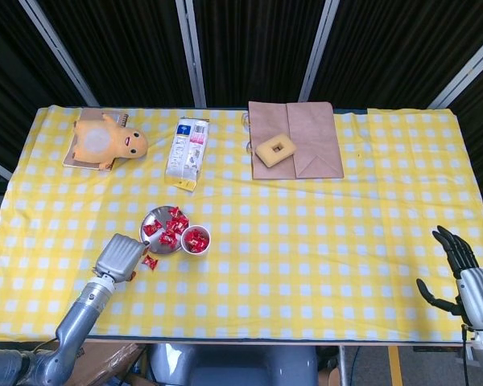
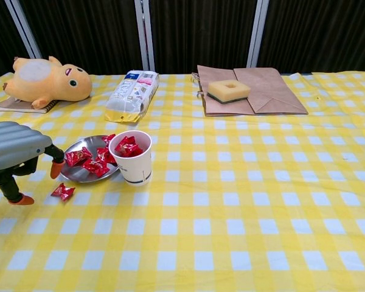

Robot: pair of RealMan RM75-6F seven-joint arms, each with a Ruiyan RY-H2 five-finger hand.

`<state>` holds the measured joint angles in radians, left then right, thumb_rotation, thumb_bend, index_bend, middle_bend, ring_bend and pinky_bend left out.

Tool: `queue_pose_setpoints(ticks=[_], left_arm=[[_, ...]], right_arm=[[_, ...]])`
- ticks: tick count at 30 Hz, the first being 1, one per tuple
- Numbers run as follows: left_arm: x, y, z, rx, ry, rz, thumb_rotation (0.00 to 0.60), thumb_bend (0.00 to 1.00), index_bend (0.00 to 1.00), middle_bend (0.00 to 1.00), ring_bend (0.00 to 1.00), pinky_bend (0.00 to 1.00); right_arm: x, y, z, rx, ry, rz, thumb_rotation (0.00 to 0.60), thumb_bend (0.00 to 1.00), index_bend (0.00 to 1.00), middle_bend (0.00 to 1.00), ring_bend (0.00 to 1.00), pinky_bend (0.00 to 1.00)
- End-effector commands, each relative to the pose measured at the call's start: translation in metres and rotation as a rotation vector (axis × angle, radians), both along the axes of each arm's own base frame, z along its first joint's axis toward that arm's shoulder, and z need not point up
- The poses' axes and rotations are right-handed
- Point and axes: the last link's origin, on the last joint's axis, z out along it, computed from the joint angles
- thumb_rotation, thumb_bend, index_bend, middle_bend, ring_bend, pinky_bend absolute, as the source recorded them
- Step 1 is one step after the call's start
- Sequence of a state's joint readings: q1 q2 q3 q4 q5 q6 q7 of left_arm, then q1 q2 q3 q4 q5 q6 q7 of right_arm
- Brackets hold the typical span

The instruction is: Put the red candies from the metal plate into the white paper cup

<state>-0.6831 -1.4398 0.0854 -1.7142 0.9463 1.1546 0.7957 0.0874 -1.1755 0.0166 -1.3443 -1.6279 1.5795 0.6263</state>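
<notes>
The yellow-checked table (image 1: 306, 241) bears a metal plate (image 2: 79, 173), paper cup (image 2: 132, 164), one loose candy (image 2: 63, 192), snack pack (image 1: 189, 153) and brown bag (image 1: 310, 137).

Over on the yellow-and-white checked tablecloth (image 2: 243, 201) lies an orange plush toy (image 2: 45, 79) on a flat brown board (image 1: 74, 154), a white snack packet (image 2: 132, 94), and a yellow square sponge (image 2: 229, 90) resting atop a flattened brown paper bag (image 2: 264, 91)

L hand (image 2: 15, 152) low, fingers (image 2: 56, 169) spread, empty; R hand (image 1: 463, 269) idle, fingers apart.
</notes>
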Motion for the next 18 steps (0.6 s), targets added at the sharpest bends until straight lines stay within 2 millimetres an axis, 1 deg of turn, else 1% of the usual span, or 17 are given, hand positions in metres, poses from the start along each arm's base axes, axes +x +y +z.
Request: queue_pose_setpoints(ticks=[1,18], left_arm=[[0.001,0.001,-0.006,-0.002,-0.01,0.003,0.6,0.25,0.44,1.0,1.0,0.99],[0.004,-0.003,-0.018,-0.033,-0.016,0.013,0.6,0.27,0.43,1.0,1.0,0.99]], right_arm=[[0.0,0.0,0.0,-0.001,0.001,0.001,0.6,0.42,0.0,0.0,0.0,0.0],[0.0,0.0,0.0,0.0,-0.002,0.0,0.6,0.42,0.0,0.0,0.0,0.0]])
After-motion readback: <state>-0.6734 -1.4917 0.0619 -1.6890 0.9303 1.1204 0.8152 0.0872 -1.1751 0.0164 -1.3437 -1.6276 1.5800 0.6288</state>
